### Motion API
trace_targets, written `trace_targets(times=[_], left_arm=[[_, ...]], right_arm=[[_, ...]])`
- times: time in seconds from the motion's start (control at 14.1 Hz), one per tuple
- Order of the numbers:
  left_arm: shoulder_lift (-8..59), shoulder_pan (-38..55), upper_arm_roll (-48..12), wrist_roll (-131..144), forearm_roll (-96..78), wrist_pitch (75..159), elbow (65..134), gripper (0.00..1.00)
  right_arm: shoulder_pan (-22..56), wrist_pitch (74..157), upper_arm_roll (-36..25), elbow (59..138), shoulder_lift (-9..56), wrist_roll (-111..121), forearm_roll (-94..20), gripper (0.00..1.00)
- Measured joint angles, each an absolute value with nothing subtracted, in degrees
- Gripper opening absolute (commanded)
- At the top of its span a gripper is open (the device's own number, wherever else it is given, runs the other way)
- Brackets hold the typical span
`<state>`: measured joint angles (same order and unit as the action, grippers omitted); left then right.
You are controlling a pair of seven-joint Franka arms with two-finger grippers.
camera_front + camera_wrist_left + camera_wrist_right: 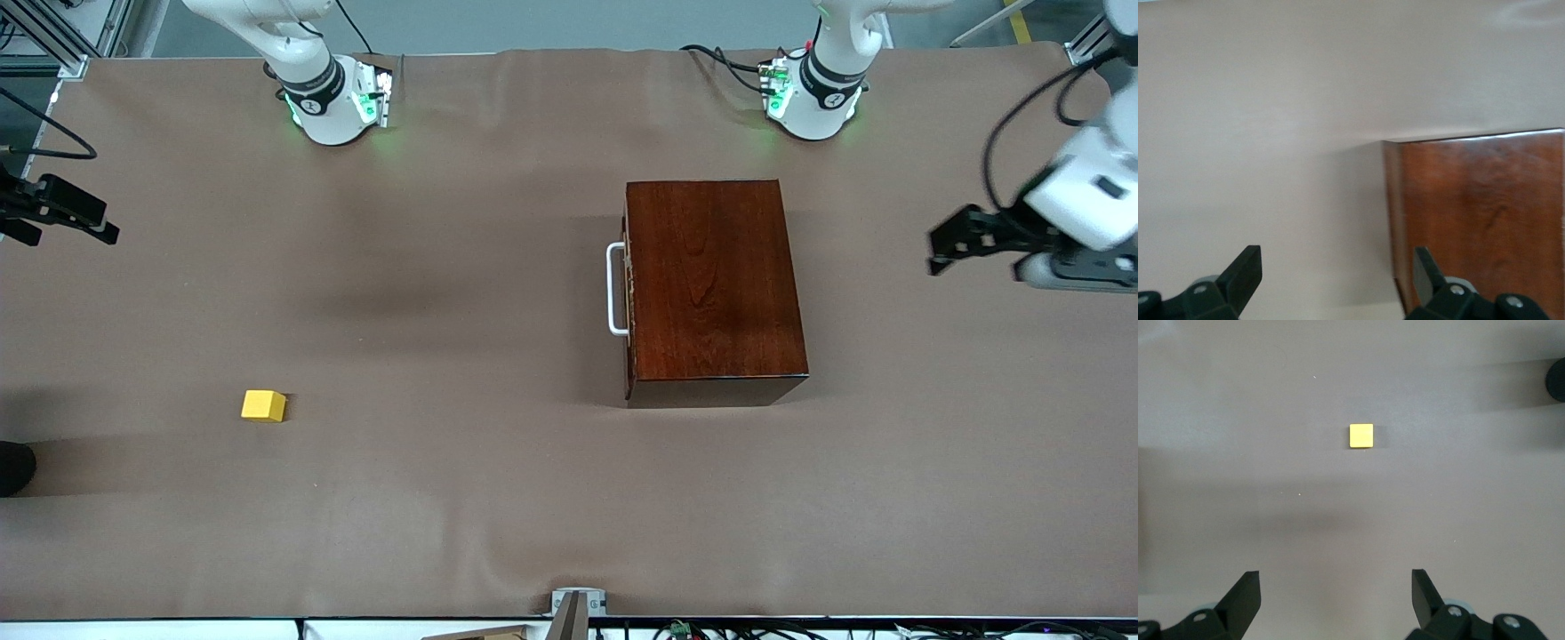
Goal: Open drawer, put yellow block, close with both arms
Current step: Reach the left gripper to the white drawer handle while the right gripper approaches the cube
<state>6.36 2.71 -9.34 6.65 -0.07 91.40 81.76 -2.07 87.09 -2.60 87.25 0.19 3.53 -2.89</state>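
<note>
So the yellow block [263,405] sits closest to the front camera, alone on the brown table [462,498] toward the right arm's end. A bit farther from the camera is the wooden box [714,283], with the drawer [629,293] pushed fully shut and its white handle [613,290] facing the right arm's end. The left gripper [944,245] hangs over the table at the left arm's end, fingers spread wide, holding nothing. The right gripper [1336,595] is up over its own end, also wide open and empty, with the block in its wrist view.
</note>
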Motion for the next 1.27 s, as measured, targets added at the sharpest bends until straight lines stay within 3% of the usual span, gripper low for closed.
trace_targets(times=[0.35,0.78,1.27], left_arm=[[10.06,10.39,-15.21,24.22,-0.25,92.80,79.92,1.00],[16.81,25.54,-15.44,45.34,-0.27,94.72,76.03,1.00],[28.35,39.86,-14.81,47.84,9.67,95.36,75.13,1.00]], right_arm=[[-2.06,87.12,-2.56,87.25,0.19,3.53,-2.89,1.00],[-2.71,92.20,-2.74,87.26,0.97,3.49,-2.63,1.00],[-5.72,99.36,-2.82,87.31,6.53,3.53,-2.47,1.00]])
